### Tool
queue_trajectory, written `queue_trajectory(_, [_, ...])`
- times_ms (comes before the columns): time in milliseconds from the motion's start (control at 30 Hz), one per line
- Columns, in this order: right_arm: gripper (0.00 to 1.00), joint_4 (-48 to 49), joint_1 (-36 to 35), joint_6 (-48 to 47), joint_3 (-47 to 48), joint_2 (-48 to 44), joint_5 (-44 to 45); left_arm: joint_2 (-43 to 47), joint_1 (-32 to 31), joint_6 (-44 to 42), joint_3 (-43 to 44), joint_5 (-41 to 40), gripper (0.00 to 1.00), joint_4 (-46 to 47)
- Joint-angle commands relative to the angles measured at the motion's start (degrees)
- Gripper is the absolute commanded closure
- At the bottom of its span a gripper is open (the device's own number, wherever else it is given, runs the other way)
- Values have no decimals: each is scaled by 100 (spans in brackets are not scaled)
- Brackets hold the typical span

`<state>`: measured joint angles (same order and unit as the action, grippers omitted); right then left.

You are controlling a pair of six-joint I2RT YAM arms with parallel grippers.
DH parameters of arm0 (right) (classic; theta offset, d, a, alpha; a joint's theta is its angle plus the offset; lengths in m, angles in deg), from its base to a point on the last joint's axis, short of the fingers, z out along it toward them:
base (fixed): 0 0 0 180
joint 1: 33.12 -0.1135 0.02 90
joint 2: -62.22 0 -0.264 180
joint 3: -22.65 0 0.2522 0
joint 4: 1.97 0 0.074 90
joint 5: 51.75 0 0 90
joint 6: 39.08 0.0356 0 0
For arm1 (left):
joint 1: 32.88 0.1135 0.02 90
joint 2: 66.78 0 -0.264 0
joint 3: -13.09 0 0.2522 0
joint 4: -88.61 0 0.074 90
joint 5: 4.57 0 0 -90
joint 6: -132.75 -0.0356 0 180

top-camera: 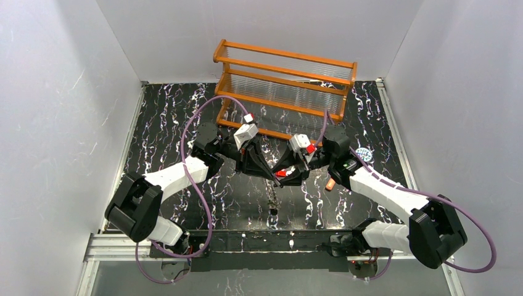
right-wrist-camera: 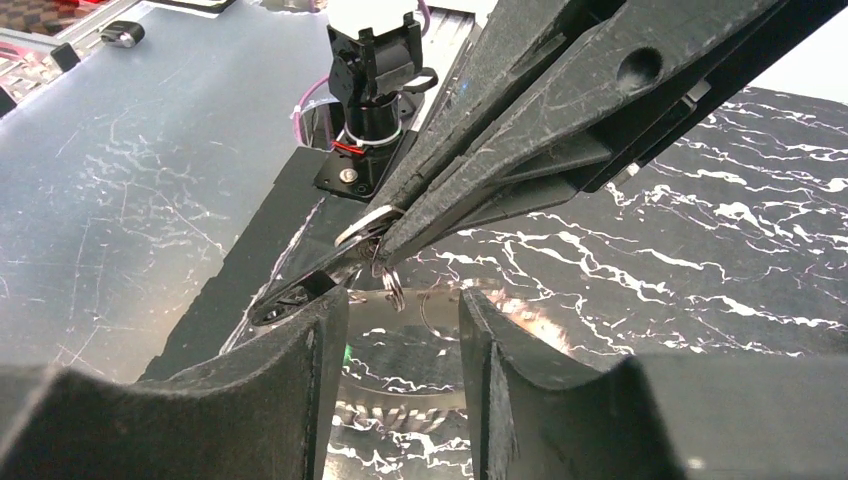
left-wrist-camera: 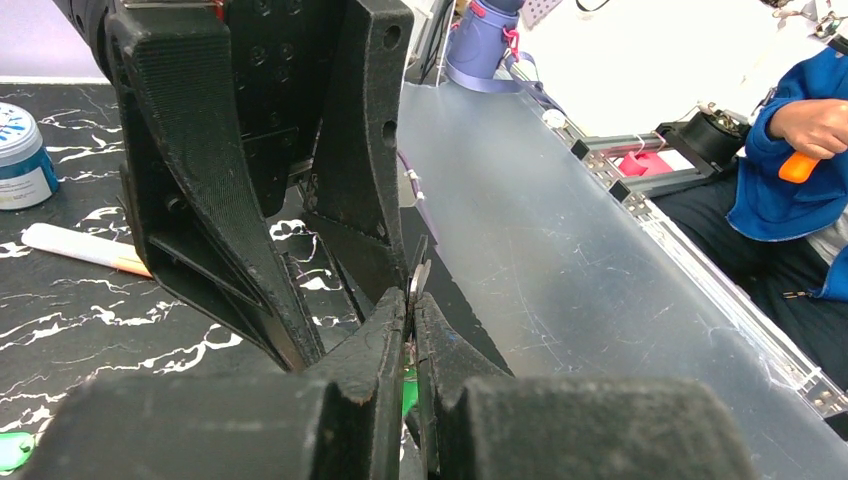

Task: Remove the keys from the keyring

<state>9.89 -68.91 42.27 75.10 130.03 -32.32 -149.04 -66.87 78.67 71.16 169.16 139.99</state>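
Both arms meet tip to tip in front of the wooden rack, roughly midway between it and the near edge of the worktop. The left pincer is pressed tight together. The right wrist view shows what it has: a small silvery loop, nipped right at its tips. A smaller split ring hangs just beneath that loop.

In the top view the keyring trails from the meeting point away from the rack, a thin dark shape. Its toothed edge is too small to make out there. Of the keys, a sliver of green plastic head peeps out low between the left fingers. A thin edge of silvery metal stands up out of those closed tips.

The right pincer stands with its jaws apart, one finger on either side of the hanging rings. Neither finger touches them, as far as I can see, and shiny metal glints in the gap.

Off past the rack's right end, near the worktop's right edge, sits a round blue-and-white lid. The left wrist view shows it on a small tub, but its blue print is too small to read. The tube, orange at one end, lies a little farther from the rack than the lid does.
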Motion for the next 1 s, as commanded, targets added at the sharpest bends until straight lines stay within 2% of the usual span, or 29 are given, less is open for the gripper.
queue_trajectory(0, [50,48,-73,-68,312,30,-123,175,-37,-122,128,16,100,201])
queue_trajectory(133, [61,-12,-77,-50,338,45,-90,215,-37,-138,100,10,100,200])
queue_trajectory(300, [88,-366,-71,-191,405,128,34,399,-37,-186,3,-1,100,209])
queue_trajectory(367, [95,-495,-77,-243,412,152,89,487,-37,-218,-56,0,100,209])
queue_trajectory(467, [99,-548,-33,-265,374,134,137,632,-37,-225,-141,23,100,214])
queue_trajectory(733, [99,-761,142,-285,367,-110,231,1142,195,-557,-588,58,100,219])
queue_trajectory(967, [99,-928,167,-317,427,-119,173,1205,306,-771,-740,51,100,193])
